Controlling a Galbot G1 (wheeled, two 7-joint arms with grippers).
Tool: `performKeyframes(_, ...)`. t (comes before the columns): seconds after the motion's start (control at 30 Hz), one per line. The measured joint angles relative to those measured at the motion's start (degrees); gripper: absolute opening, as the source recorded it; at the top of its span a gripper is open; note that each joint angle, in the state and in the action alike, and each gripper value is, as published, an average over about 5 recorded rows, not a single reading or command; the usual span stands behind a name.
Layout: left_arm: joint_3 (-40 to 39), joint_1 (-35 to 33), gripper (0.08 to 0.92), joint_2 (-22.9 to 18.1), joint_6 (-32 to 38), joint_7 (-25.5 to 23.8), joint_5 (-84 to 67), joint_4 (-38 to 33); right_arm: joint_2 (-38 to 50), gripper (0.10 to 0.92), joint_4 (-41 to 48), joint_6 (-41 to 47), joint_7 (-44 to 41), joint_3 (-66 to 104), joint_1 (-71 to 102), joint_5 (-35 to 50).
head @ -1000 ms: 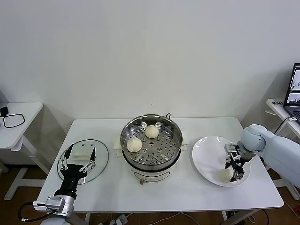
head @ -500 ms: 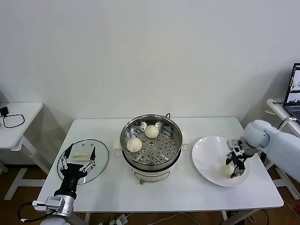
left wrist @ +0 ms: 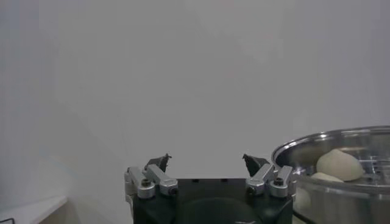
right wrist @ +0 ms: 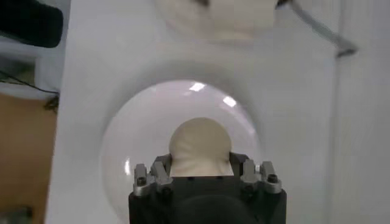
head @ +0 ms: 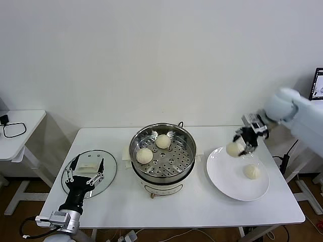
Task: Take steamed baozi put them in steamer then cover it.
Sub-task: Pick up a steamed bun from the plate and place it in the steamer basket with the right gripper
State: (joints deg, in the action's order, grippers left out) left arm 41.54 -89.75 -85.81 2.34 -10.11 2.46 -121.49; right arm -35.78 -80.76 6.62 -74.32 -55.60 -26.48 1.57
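Note:
The steel steamer [head: 162, 151] stands mid-table with two baozi [head: 145, 155] [head: 163, 141] on its perforated tray. My right gripper [head: 239, 146] is shut on a third baozi [head: 233, 148] and holds it in the air above the far left rim of the white plate [head: 229, 179]. In the right wrist view the held baozi [right wrist: 200, 148] sits between the jaws over the plate [right wrist: 140, 128]. A fourth baozi [head: 251, 171] lies on the plate. My left gripper [head: 84, 172] is open, parked over the glass lid [head: 107, 171]. The steamer's rim [left wrist: 332, 141] shows in the left wrist view.
The glass lid lies flat on the table left of the steamer. A small side table [head: 20, 126] with a black cable stands at far left. A laptop edge [head: 318, 83] shows at far right. The table's front strip is bare.
My right gripper closed on one baozi on the plate, lifted it, and moved up and left toward the steamer. One baozi stays on the plate. The left arm has not moved.

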Motion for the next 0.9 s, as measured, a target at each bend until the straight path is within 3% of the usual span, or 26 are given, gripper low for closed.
performKeyframes(0.4, 1.2, 0.3, 0.823, 0.2, 0.0, -0.5, -0.2, 0.3, -11.9, 0.662, -2.4, -16.6, 2.8, -9.1, -11.8, -1.3)
performKeyframes(0.9, 2.3, 1.0, 0.823, 0.7, 0.0, -1.2, -0.6, 2.2, -22.9, 0.662, -4.6, -32.1, 9.5, -15.5, -11.4, -9.0)
